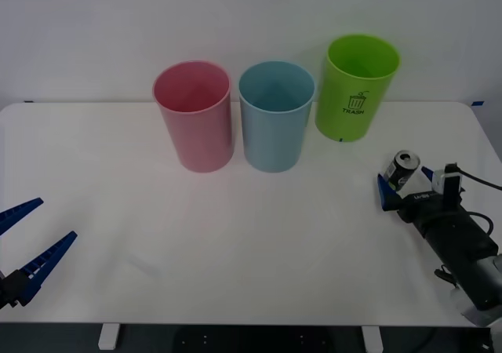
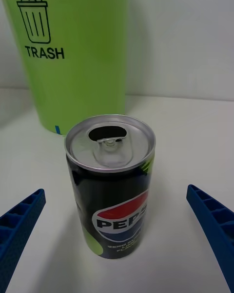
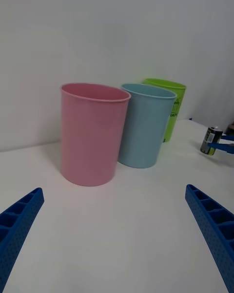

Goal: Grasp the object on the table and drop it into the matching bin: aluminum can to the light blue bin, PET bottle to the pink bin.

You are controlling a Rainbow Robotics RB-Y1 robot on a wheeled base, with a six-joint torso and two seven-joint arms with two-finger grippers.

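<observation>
Right wrist view: right tool (image 2: 117,244) spread wide, flanking upright aluminum can (image 2: 111,185) at tabletop's (image 1: 259,235) two to three o'clock; opened, likely light, thin-walled, slick, best gripped mid-body. Left tool (image 1: 22,239) spread, idle at eight o'clock.

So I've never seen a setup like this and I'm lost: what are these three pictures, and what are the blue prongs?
It is a two-armed robot at a white table. One camera looks down from above; the other two sit on the wrists. The blue prongs are each pincer's fingers. The right pincer is open around an upright can, not gripping it yet. The left pincer waits open near the table's front edge. Behind stand a pink bin, a light blue bin and a green bin marked TRASH.
</observation>
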